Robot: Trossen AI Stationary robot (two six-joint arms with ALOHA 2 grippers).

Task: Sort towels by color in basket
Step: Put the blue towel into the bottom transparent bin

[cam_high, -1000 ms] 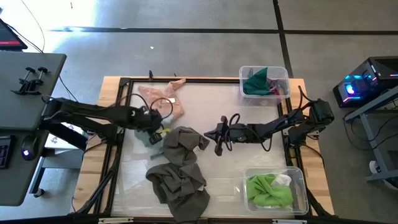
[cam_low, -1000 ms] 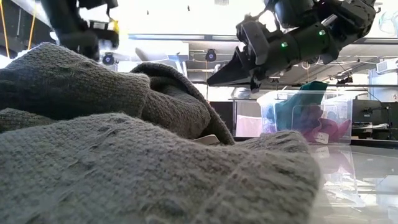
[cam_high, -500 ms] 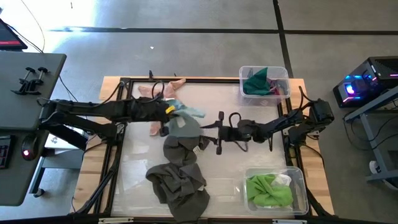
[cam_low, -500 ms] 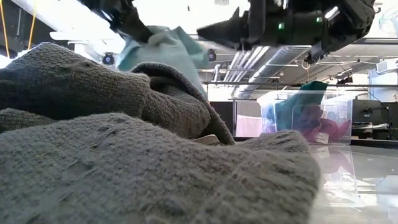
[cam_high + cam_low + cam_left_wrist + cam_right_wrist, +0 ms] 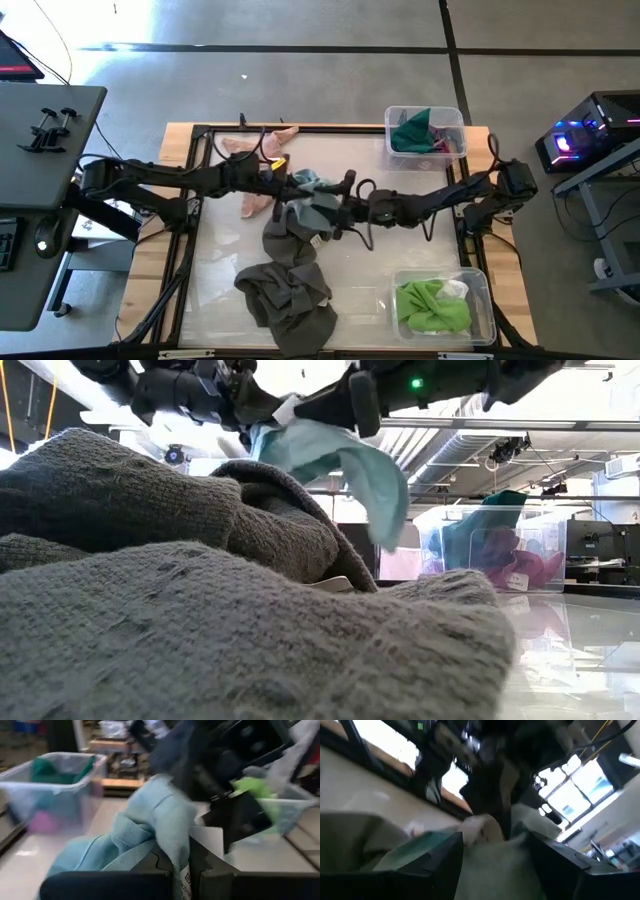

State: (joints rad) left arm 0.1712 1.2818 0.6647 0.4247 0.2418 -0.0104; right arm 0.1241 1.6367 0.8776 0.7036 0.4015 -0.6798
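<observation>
A pale mint towel (image 5: 312,195) hangs in the air over the table's middle, above a pile of dark grey towels (image 5: 290,270) that lies on the table. My left gripper (image 5: 290,183) points level and is shut on it. From the table's right side my right gripper (image 5: 335,205) faces it, open. Its fingers (image 5: 445,857) stand on either side of the towel (image 5: 490,847). Peach-pink towels (image 5: 255,150) lie at the far left. My left gripper pinches a bunched part of the mint towel's top (image 5: 175,837) between its two fingers, coming level from the table's left. The towel is lifted clear and hangs slack below the fingers, its free end (image 5: 385,510) dangling. My right gripper straddles the towel; whether its fingers touch the cloth, I cannot tell.
A clear bin (image 5: 452,118) at the far right holds dark green and magenta towels. Another clear bin (image 5: 485,290) at the near right holds lime green ones. The grey pile fills the near middle and blocks most of the low view.
My left gripper has tipped from pointing down to level. It has lifted the mint towel from beside the grey pile and carried it toward the table's middle. My right gripper has risen, rolled, opened, and closed in on the towel from the right.
</observation>
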